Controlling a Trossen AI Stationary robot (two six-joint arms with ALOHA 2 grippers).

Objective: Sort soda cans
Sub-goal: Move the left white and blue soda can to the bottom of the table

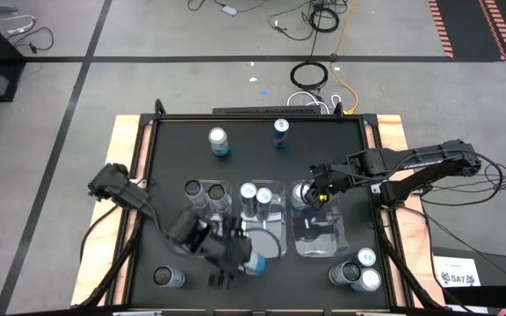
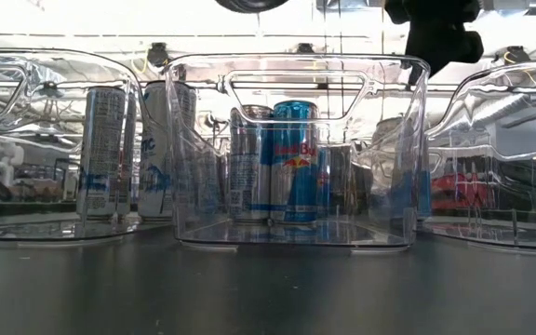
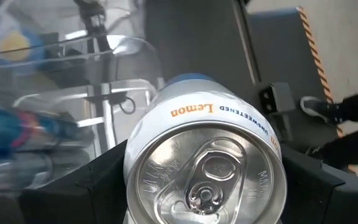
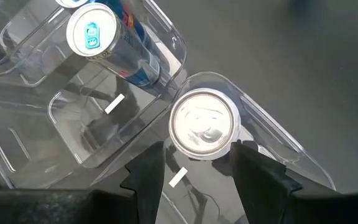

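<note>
From above, my left gripper [image 1: 235,254] sits near the front edge of the black table [image 1: 323,140], pinching a white lemon can [image 1: 255,262] just in front of the middle clear bin [image 1: 275,189]. My right gripper [image 1: 317,191] reaches in from the right side and hovers over a silver can [image 1: 300,195] at the back corner of the right bin [image 1: 336,241]. The left bin [image 1: 202,206] holds two dark-topped cans [image 1: 206,193], the middle one two blue-and-white cans [image 1: 255,198]. Two loose cans [image 1: 249,136] stand toward the back, one can [image 1: 167,277] at the front left, and a cluster of three [image 1: 358,272] at the front right.

From table height, the middle bin [image 2: 389,140] fills the picture, with a blue-and-silver can [image 2: 294,163] upright inside beside a silver one [image 2: 247,163]. Two tall cans [image 2: 105,154] show through the left bin [image 2: 26,84]. A dark arm [image 2: 435,33] hangs at the top right; which of mine it is I cannot tell.

Past my left wrist, the lemon can [image 3: 207,162] is clamped between my two dark fingers [image 3: 89,180], its pull-tab top toward the camera. A clear bin [image 3: 114,68] lies beyond it.

Past my right wrist, my fingers [image 4: 148,171] are part open above the silver can [image 4: 204,124], which stands just inside the rounded corner of a clear bin [image 4: 278,140]. A blue-and-silver can [image 4: 104,40] stands in the neighbouring bin [image 4: 36,68].
</note>
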